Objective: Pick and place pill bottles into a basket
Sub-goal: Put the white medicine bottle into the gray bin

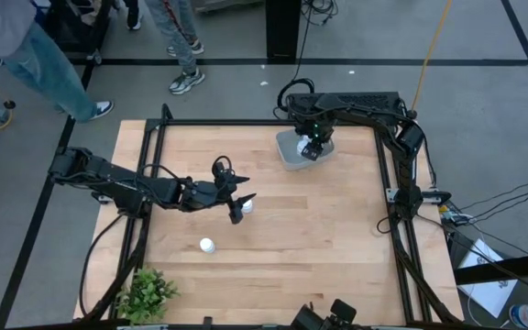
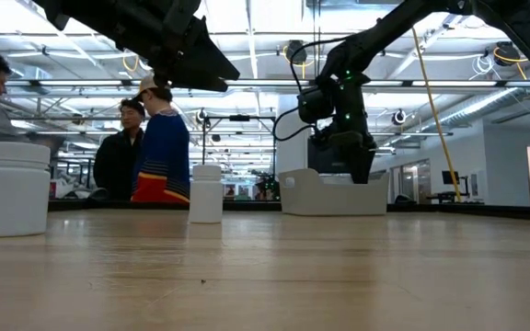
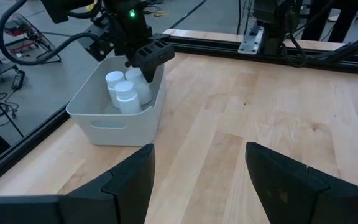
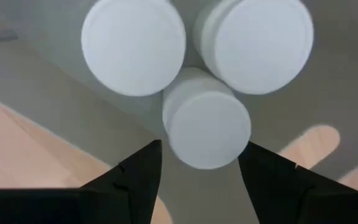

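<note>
Over at the far side of the table the right gripper (image 1: 314, 147) hangs down inside the basket (image 1: 289, 152), its fingers spread apart around the top of one pill bottle (image 4: 206, 126) without gripping it; two more bottles (image 4: 133, 45) stand touching it in the bin, three in all, bunched together at one end. The left gripper (image 1: 243, 203) sits near the middle of the wooden table (image 1: 319, 229), fingers wide apart and holding nothing, raised above the surface. Just beside its fingertips stands a fourth bottle (image 1: 247, 207), upright on the wood. The fifth bottle (image 1: 207, 245) stands alone nearer the front edge, well apart from the basket. A small green plant (image 1: 147, 293) sits at the front left corner, and a few people (image 2: 159, 147) stand in the room beyond the table
</note>
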### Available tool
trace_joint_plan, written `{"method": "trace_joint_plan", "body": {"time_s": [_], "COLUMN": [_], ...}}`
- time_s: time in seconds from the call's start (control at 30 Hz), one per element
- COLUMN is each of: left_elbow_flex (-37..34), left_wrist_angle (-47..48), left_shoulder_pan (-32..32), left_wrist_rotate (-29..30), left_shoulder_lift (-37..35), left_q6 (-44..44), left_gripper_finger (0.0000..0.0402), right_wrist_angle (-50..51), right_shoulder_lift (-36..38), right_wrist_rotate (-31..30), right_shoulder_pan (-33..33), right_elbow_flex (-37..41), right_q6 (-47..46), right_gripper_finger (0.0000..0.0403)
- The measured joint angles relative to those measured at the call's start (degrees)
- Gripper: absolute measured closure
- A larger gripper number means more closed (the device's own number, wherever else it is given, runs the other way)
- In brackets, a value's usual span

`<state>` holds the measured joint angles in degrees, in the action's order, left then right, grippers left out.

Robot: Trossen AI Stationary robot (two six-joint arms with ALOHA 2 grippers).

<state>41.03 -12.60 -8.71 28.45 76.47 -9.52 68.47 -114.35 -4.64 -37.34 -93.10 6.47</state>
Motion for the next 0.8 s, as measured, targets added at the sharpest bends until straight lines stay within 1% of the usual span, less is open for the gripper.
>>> {"method": "trace_joint_plan", "body": {"time_s": [0.23, 0.4, 0.63, 0.8], "left_elbow_flex": [0.0, 0.0, 0.0, 0.0], "left_wrist_angle": [0.0, 0.0, -0.2, -0.5], "left_shoulder_pan": [0.0, 0.0, 0.0, 0.0], "left_wrist_rotate": [0.0, 0.0, 0.0, 0.0], "left_shoulder_lift": [0.0, 0.0, 0.0, 0.0], "left_q6": [0.0, 0.0, 0.0, 0.1], "left_gripper_finger": [0.0144, 0.0144, 0.0144, 0.0144], "right_wrist_angle": [2.1, 2.5, 1.6, -1.3], "right_shoulder_lift": [0.3, 2.1, 8.7, 14.3], "right_wrist_rotate": [-0.1, -3.5, -4.4, -4.3], "right_shoulder_pan": [0.0, 0.3, 1.6, 4.8], "right_elbow_flex": [0.0, 0.0, -0.1, -0.1], "right_q6": [0.3, 0.4, 0.8, -0.4], "right_gripper_finger": [0.0202, 0.0195, 0.0193, 0.0197]}}
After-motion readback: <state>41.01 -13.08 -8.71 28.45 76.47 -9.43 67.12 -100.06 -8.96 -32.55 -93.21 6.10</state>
